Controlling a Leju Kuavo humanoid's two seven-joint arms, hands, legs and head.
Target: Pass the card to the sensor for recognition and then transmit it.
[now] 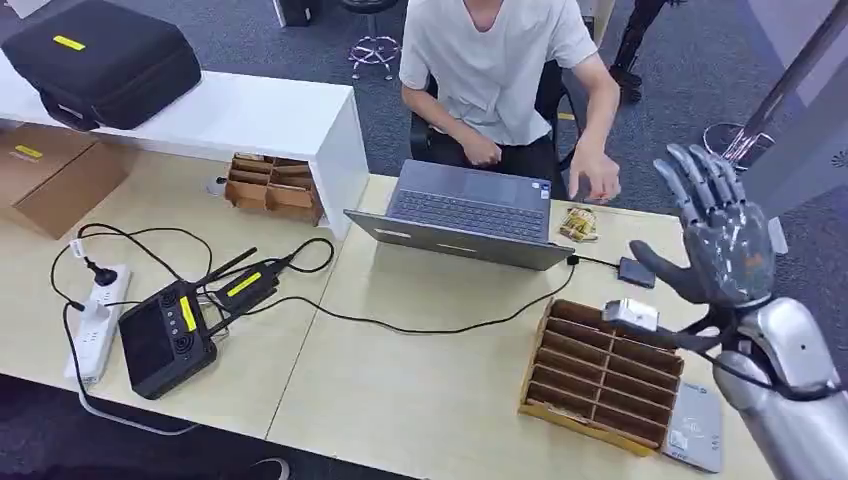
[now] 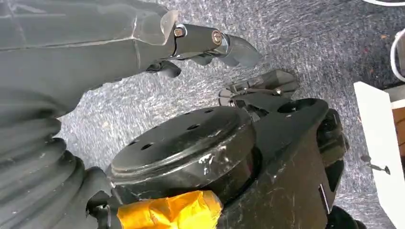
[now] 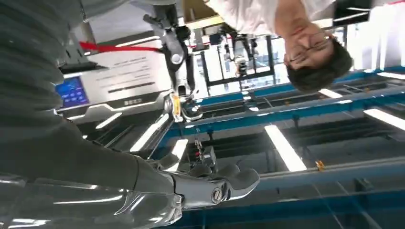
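Observation:
My right hand (image 1: 722,232) is raised above the table's right end, fingers spread and upright, with nothing in it. In the right wrist view its thumb (image 3: 229,183) sticks out against the ceiling, also bare. A flat grey card sensor (image 1: 697,428) lies at the front right corner, below that hand. Beside it stands a wooden slotted box (image 1: 600,370). My left hand (image 2: 210,45) hangs over the carpet, its thumb out and nothing in its hold. A person in a white shirt sits opposite, one hand (image 1: 597,183) held in the air at the table's back edge near my right hand.
An open laptop (image 1: 465,212) sits in front of the person, its cable running across the table. A black controller (image 1: 165,335) and a power strip (image 1: 95,320) lie at the left. A second wooden box (image 1: 272,185) and a white shelf (image 1: 250,115) stand behind.

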